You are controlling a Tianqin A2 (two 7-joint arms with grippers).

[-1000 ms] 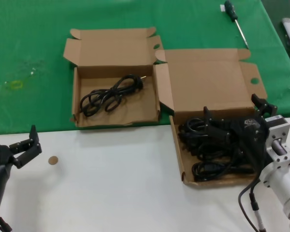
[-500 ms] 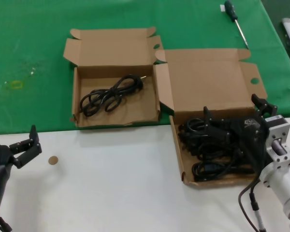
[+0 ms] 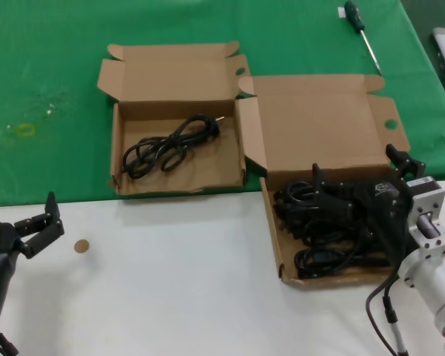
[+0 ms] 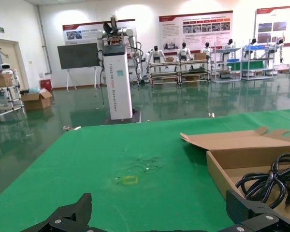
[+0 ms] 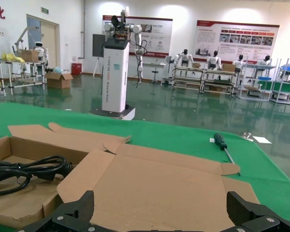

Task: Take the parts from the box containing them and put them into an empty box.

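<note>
A white surface [image 3: 178,297] meets green cloth [image 3: 44,89]; the right hand [image 3: 322,199], fingers spread wide, hovers above the parts [image 3: 319,259] in the box containing them [image 3: 276,245]; the left hand [image 3: 41,222] hangs wide open, well apart; beyond it the empty box [image 3: 117,159] holds one cord [image 3: 167,144].

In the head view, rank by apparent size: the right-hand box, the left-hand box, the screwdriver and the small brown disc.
Largest to smallest:
1. Right-hand box, nearer the camera, so the true gap is unsure
2. Left-hand box
3. Screwdriver
4. Small brown disc

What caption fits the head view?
Right gripper over the cord-filled box; one cord lies in the other box.
</note>
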